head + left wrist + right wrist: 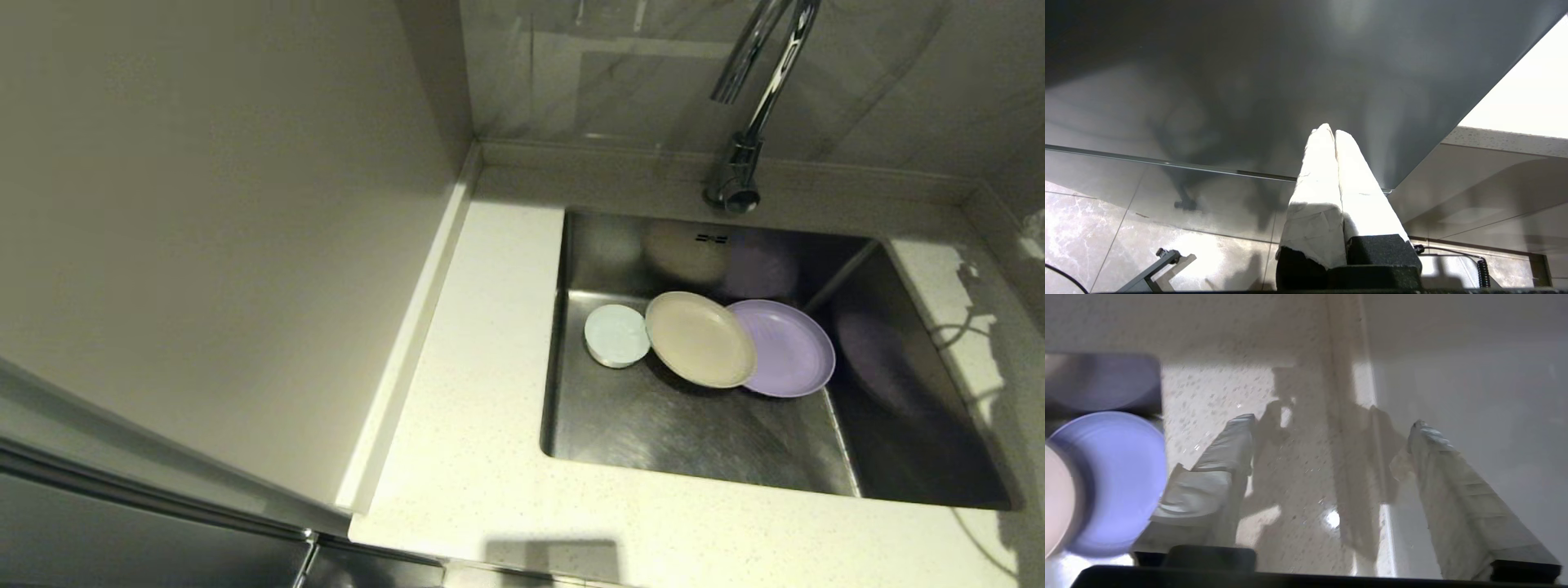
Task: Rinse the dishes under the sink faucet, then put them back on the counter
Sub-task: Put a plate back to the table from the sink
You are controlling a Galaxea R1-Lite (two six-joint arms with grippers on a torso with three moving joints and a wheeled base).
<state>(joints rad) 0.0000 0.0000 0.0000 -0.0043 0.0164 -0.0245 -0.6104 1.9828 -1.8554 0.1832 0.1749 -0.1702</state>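
All three dishes lie on the floor of the sink (620,425), in a row near its back wall: the white bowl (616,335) at the left end, the beige plate (700,338) in the middle with one edge riding over the purple plate (788,347) at the right. The faucet (747,106) arches above the back rim, its spout over the back of the basin, slightly toward the rear from the plates. No arm appears in the head view. The right gripper (1331,445) stands with its fingers spread wide and nothing between them, hovering over the speckled counter (473,425); in its wrist view the purple plate (1110,477) shows off beyond one finger, outside the gap, with a sliver of the beige one past it. So the purple plate looks to be the nearest dish to this gripper, and it lies to one side, not ahead. Being round and flat, it offers no long axis, only a rim to pinch. The left gripper (1334,134) is pressed closed and empty, parked low facing a cabinet front, well apart from the sink.
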